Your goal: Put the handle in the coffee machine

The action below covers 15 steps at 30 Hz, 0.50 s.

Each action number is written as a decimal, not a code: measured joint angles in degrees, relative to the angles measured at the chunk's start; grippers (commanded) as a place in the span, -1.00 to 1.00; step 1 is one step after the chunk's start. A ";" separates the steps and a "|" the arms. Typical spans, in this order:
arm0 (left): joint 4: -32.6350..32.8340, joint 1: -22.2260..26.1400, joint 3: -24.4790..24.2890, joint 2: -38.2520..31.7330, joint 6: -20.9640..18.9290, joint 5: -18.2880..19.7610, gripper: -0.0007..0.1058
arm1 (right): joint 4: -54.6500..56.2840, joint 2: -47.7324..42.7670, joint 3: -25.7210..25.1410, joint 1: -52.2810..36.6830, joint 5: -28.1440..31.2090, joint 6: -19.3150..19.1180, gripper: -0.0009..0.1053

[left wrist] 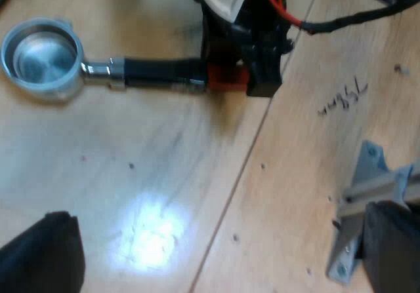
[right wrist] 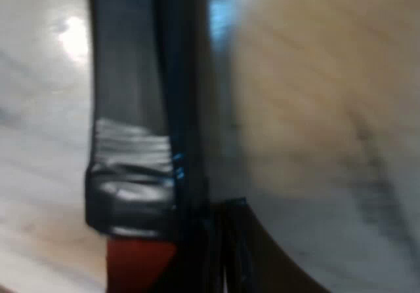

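The metal holder lies flat on the wooden table, its empty round basket [left wrist: 41, 58] facing up. Its dark handle [left wrist: 161, 72] runs from the basket to a red end [left wrist: 226, 78]. My right gripper [left wrist: 252, 70] sits right at that red end. In the right wrist view the handle [right wrist: 128, 109] and its red end [right wrist: 134, 263] press close against a dark finger [right wrist: 262, 260], so the gripper is beside the handle. My left gripper [left wrist: 216, 247] hovers above the table a short way from the holder, open, its black fingers [left wrist: 46, 253] wide apart and holding nothing.
A grey metal bracket [left wrist: 357, 208] is screwed to the table beside one left finger. A seam [left wrist: 243, 168] between wooden boards runs across the tabletop, with a pencil scribble [left wrist: 341, 96] and a bright glare patch [left wrist: 154, 231] on the wood.
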 measured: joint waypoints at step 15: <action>8.21 0.00 0.00 -9.10 -1.16 -1.99 0.65 | -16.11 5.29 -0.65 8.63 -8.62 17.84 -0.98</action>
